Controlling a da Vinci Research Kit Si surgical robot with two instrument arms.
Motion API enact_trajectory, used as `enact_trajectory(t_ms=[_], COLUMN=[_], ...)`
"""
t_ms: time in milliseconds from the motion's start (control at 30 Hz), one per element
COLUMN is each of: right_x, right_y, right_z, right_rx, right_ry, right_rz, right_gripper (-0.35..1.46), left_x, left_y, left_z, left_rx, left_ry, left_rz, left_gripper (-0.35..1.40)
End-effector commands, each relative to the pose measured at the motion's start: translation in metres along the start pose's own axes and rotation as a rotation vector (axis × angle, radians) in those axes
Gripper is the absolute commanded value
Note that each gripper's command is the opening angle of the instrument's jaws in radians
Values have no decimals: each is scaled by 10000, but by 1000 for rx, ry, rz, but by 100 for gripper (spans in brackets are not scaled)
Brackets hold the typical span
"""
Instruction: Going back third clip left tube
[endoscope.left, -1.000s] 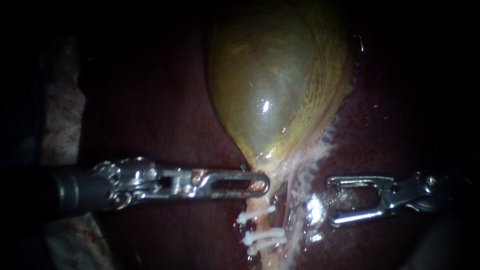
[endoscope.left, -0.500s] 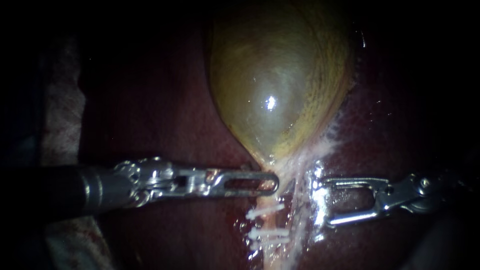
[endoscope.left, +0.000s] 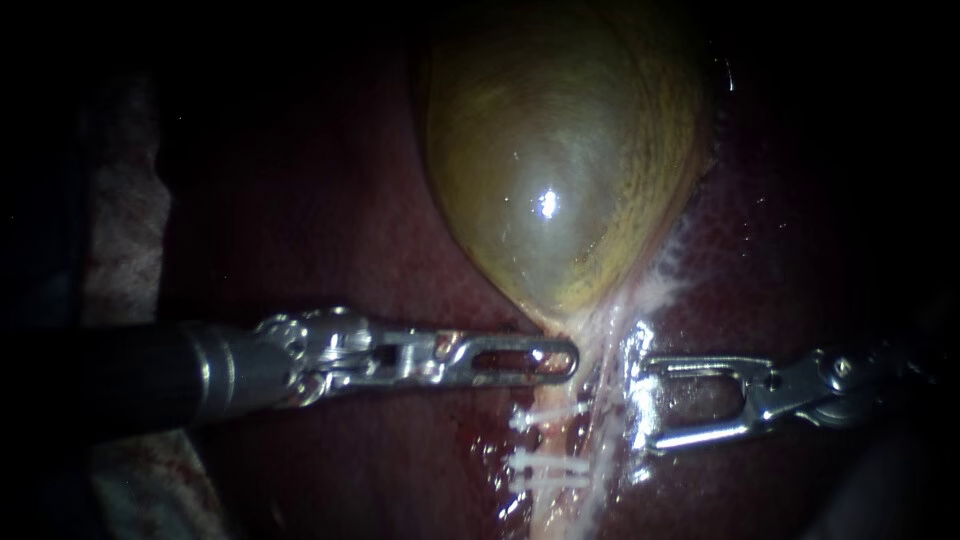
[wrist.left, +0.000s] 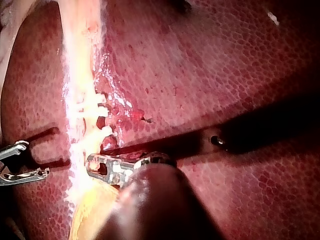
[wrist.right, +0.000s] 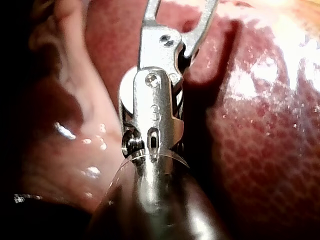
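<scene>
Our right instrument (endoscope.left: 640, 402) stands with jaws spread, the clips (endoscope.left: 548, 468) on the left tube (endoscope.left: 545, 440) just ahead of them. Our left instrument (endoscope.left: 565, 358) pinches the gallbladder (endoscope.left: 560, 180) neck.

gallbladder (endoscope.left: 560, 170): olive-yellow, greyer towards the middle, with fine yellow streaks along one edge
liver (wrist.left: 225, 75): deep red, covered in a fine net-like mottling of paler dots
tube (wrist.left: 80, 75): pale cream shading to pink
clips (endoscope.left: 548, 413): white
left instrument (endoscope.left: 570, 360): bright silver metal at the tip, dark shaft
right instrument (endoscope.left: 640, 402): silver metal, dark reddish-brown shaft
</scene>
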Motion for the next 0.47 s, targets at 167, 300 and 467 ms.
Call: enact_trajectory(t_ms=[167,300,467], right_x=[0,0,0], right_y=[0,0,0], right_z=[0,0,1], right_rx=[0,0,0], right_ry=[0,0,0], right_rz=[0,0,0], right_gripper=[51,51,51], left_x=[-1,-1,-1], left_y=[0,0,-1], left_z=[0,1,1], left_rx=[-2,-2,-4], left_ry=[-2,-2,-4], left_rz=[0,0,0], left_gripper=[-35,-35,-35])
